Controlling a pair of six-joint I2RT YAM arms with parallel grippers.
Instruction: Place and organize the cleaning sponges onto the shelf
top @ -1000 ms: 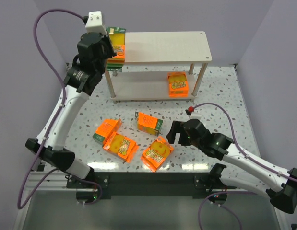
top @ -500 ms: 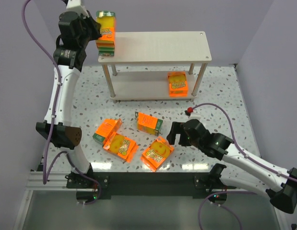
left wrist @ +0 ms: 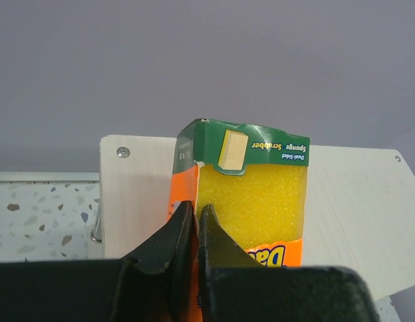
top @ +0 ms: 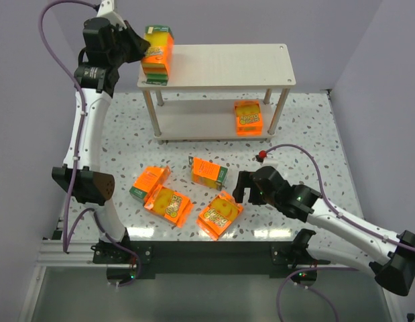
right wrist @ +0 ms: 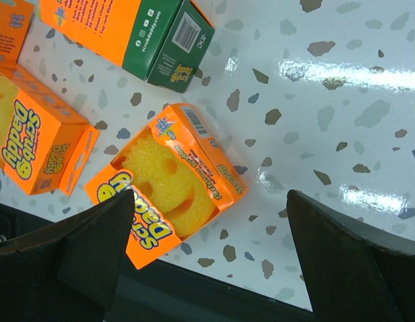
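Note:
My left gripper [top: 137, 47] is shut on the edge of one orange pack of cleaning sponges [top: 157, 52], held upright at the left end of the shelf's top board [top: 224, 66]. In the left wrist view the gripper [left wrist: 196, 216] pinches the side of the pack [left wrist: 254, 194], green header up, with the shelf board [left wrist: 137, 201] behind it. I cannot tell whether the pack touches the board. Another pack [top: 249, 118] stands on the lower tier. Several packs lie on the table, among them a smiley-face pack [top: 220, 213]. My right gripper [top: 242, 190] hangs open just right of that pack [right wrist: 168, 188].
Loose packs lie at the front of the table [top: 148, 181] [top: 168, 203] [top: 208, 172], and the right wrist view shows a green-ended pack [right wrist: 133, 30] and an orange pack [right wrist: 39, 134]. The table's dark front edge [right wrist: 214, 302] runs below. A red-tipped cable end [top: 263, 155] lies behind the right arm.
The left arm moved back and a little left, then carried its pack rightward over the left end of the shelf's top board. The right arm barely moved.

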